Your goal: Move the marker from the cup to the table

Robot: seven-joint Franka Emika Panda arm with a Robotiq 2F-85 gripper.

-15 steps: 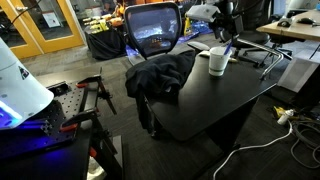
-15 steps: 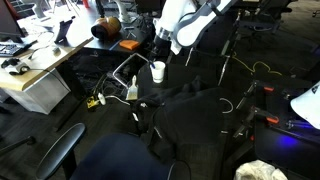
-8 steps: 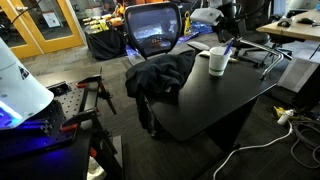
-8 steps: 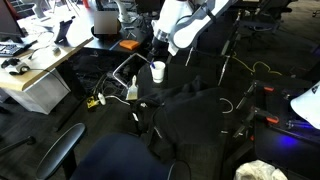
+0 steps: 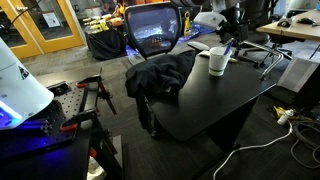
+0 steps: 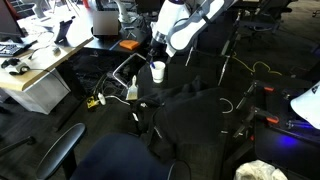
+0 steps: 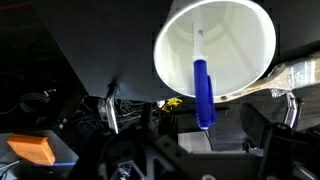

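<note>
The white cup (image 5: 217,62) stands on the black table (image 5: 225,100) near its far edge; it also shows in an exterior view (image 6: 158,71). In the wrist view I look down into the cup (image 7: 235,45). The dark blue marker (image 7: 203,90) leans inside it, with its upper end sticking out over the rim toward the camera. My gripper (image 7: 200,112) hangs just above the cup (image 5: 228,42), open, with its fingers spread wide on either side of the marker's upper end and not touching it.
A black jacket (image 5: 160,75) lies heaped on the table's left part. A mesh office chair (image 5: 152,30) stands behind it. A paintbrush lies behind the cup. A bent metal tube frame stands to the right. The paintbrush lies near the table edge.
The arm has shifted slightly over the cup. The cup and the marker have not moved.
</note>
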